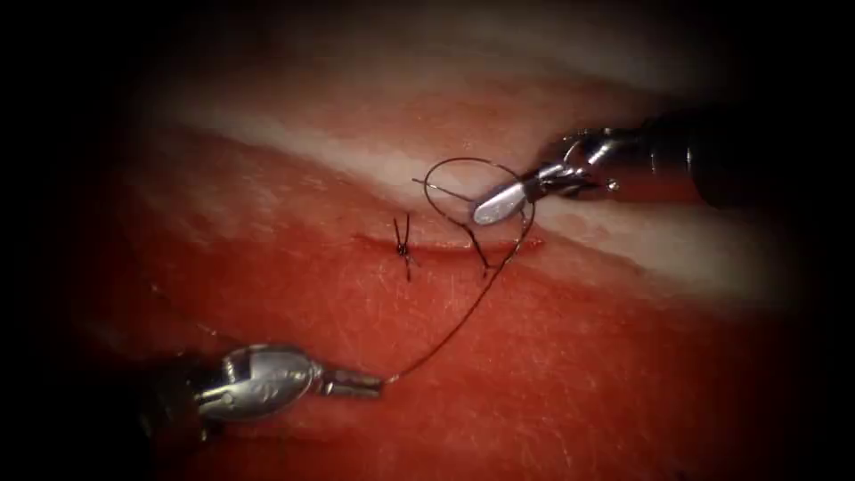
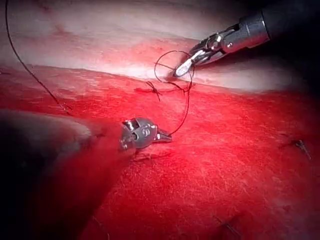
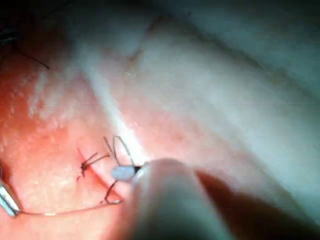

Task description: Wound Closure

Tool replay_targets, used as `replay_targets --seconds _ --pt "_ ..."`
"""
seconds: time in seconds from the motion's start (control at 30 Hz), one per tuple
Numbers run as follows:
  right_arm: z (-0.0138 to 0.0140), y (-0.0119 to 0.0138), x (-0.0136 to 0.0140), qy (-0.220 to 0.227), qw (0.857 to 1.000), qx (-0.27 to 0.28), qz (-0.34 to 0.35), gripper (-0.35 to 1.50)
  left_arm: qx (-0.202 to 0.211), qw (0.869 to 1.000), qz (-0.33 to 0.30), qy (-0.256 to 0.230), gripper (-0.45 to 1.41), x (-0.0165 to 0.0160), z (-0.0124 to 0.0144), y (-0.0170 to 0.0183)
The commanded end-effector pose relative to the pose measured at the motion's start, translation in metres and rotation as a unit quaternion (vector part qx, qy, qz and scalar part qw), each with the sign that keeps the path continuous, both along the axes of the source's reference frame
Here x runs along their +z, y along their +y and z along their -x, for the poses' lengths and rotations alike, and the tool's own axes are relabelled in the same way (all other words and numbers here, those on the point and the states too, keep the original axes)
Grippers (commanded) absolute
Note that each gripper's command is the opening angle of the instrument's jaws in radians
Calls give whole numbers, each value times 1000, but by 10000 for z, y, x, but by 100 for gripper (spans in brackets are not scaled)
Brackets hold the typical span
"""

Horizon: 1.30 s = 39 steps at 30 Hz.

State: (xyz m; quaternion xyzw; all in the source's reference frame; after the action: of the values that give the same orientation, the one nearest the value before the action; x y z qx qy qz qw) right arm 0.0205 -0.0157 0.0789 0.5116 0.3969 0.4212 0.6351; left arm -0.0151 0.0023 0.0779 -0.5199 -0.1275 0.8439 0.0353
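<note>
**Thread looped at the cut, both tools at work**

The tissue (image 1: 570, 374) is red and glistening in the lower part of the endoscope frame, with a pale whitish band running from upper left toward the right. The cut (image 1: 445, 245) lies as a thin horizontal line at the centre. On its left part sits a finished knot (image 1: 403, 248) with short cut ends standing up.

The left end effector (image 1: 378, 384), lower left of the frame, is pressed together on the thread (image 1: 463, 321), which rises in a slack curve up and right to the right part of the cut. There the thread forms a loop (image 1: 463, 165) around the right end effector (image 1: 497, 205), which reaches in from the upper right; its jaws look pressed together, and I cannot tell if they pinch anything. No needle can be made out.
</note>
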Motion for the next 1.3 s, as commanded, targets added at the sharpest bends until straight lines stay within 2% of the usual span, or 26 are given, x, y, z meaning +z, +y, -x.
replay_targets --seconds 0.03,0.17,0.27,0.43,0.53,0.63,0.87,0.97,1.0,1.03,1.1,1.13,1.17,1.23,1.3 --pt "-13 2 6 -14 1000 1 2 -35 2 1000 -2 -3 -45 4 5 -5" --pt "-19 1 9 -50 999 7 18 -35 6 1000 -3 -5 -45 -5 3 -25" --pt "-22 3 12 -57 996 -2 66 -35 9 1000 -11 -8 -45 -19 -4 -44" --pt "-20 7 18 -66 993 -16 93 -35 18 1000 -21 -15 -45 -41 -12 -77" --pt "-18 9 23 -56 984 -56 158 -35 25 999 -26 -18 -45 -51 -16 -93" --pt "-16 14 27 -44 964 -114 237 -35 26 999 -30 -19 -45 -55 -20 -97" --pt "-17 29 37 -99 959 -113 240 -35 25 999 -36 -21 -45 -54 -25 -113" --pt "-23 27 37 -138 955 -93 246 -35 27 999 -38 -22 -45 -53 -25 -116" --pt "-24 26 35 -144 957 -75 238 -35 27 999 -37 -23 -45 -53 -25 -116" --pt "-27 22 31 -166 970 -3 177 -35 27 999 -40 -23 -45 -53 -25 -117" --pt "-27 22 30 -170 971 12 166 -35 27 999 -40 -23 -45 -54 -25 -118" --pt "-28 23 26 -177 973 56 136 -35 28 999 -39 -23 -45 -54 -25 -120" --pt "-28 23 26 -177 973 56 136 -35 28 999 -39 -23 -45 -54 -25 -120" --pt "-27 25 23 -181 973 99 107 -35 28 999 -41 -23 -45 -55 -26 -123" --pt "-27 27 21 -183 971 119 93 -35 29 998 -43 -23 -45 -56 -26 -126"
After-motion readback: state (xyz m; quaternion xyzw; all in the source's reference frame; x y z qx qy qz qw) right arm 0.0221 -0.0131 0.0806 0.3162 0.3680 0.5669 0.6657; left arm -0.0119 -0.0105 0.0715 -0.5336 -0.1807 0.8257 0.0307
